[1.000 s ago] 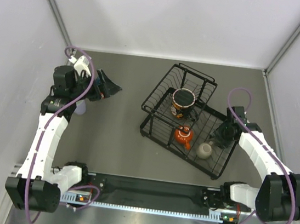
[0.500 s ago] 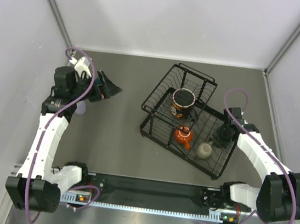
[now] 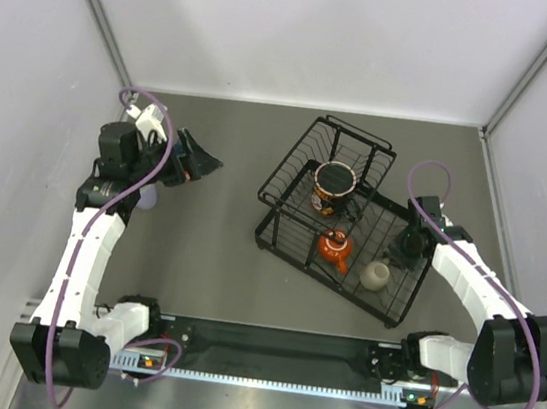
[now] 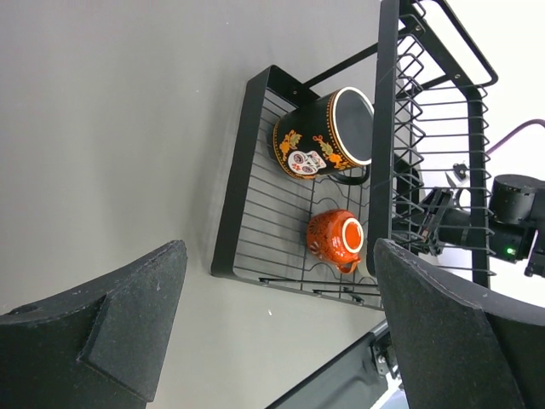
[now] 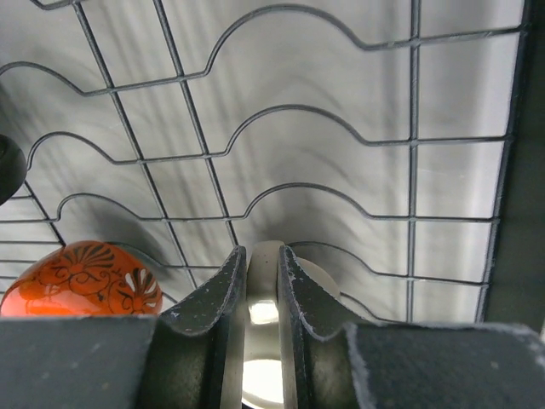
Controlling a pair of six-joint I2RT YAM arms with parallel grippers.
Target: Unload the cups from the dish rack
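Observation:
The black wire dish rack [image 3: 284, 201] stands right of centre. In it are the red-and-black patterned mug [image 3: 335, 184], the small orange cup [image 3: 334, 248] and the small beige mug [image 3: 375, 274]. My right gripper [image 3: 394, 259] reaches into the rack. In the right wrist view it [image 5: 264, 273] is shut on a thin part of the beige mug [image 5: 264, 341], with the orange cup [image 5: 81, 277] to its left. My left gripper [image 3: 203, 163] is open and empty above the table, left of the rack. A lavender tumbler [image 3: 145, 196] stands by the left arm. The mint-green tumbler and the blue mug are out of view.
The left wrist view looks between its open fingers [image 4: 111, 324] at the rack [image 4: 234, 200], the patterned mug [image 4: 319, 141] and the orange cup [image 4: 336, 239]. Grey walls close in the table on three sides. The black rail with the arm bases runs along the near edge [image 3: 265, 345].
My right gripper has closed on the beige mug. The left arm has not moved.

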